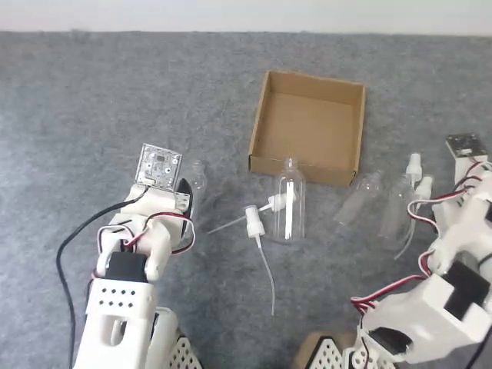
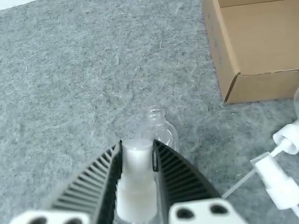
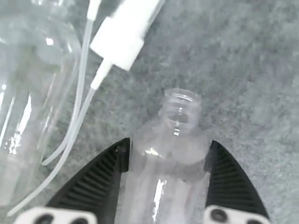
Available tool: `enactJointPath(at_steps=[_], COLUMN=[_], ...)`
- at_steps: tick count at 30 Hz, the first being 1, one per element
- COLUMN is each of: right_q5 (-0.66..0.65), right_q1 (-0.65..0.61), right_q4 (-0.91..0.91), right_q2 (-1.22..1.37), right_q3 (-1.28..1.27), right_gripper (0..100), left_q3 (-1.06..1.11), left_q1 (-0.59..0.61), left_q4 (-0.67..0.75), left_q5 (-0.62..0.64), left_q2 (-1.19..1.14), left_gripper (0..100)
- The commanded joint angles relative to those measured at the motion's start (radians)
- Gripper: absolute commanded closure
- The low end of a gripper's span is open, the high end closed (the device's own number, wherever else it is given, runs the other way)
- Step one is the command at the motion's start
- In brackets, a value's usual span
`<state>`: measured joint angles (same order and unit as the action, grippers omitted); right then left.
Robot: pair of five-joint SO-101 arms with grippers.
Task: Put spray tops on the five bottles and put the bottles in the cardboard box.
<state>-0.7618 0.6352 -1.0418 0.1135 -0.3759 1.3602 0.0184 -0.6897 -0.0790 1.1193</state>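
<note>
Left gripper [image 2: 137,145], clenched on a top [image 2: 137,186], is nearer the box [image 1: 307,123] at its 2 o'clock; right gripper [image 3: 169,143] straddles a second bottle [image 3: 177,112], grip untellable; open bottle [image 2: 159,130] lies just at 1 o'clock of the left, neck toward 12

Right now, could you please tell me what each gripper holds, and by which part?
Left gripper: a spray top, by its white body. Right gripper: a clear bottle, across its shoulder.

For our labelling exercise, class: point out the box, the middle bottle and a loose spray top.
box [image 1: 304,168], high view, front wall
middle bottle [image 1: 289,209], high view, its body
spray top [image 1: 254,224], high view, white head
</note>
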Motion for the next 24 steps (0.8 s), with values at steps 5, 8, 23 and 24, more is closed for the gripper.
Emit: enactJointPath(at_steps=[5, 8, 23, 24], right_q5=[0.012, 0.015, 0.017, 0.017], right_q1=[-0.015, -0.015, -0.022, -0.016], right_q4=[-0.085, -0.084, -0.085, -0.085], right_q2=[0.059, 0.079, 0.182, 0.182], right_q3=[0.163, 0.187, 0.215, 0.215], right_gripper=[74.2, 74.2, 87.9, 88.8], left_q3=[-0.012, -0.012, -0.012, -0.012], left_q1=[-0.005, -0.005, -0.003, -0.003], left_q4=[0.025, 0.025, 0.025, 0.025], left_q5=[0.006, 0.006, 0.006, 0.006], left_q2=[0.026, 0.026, 0.026, 0.026], left_gripper=[99, 99, 99, 99])
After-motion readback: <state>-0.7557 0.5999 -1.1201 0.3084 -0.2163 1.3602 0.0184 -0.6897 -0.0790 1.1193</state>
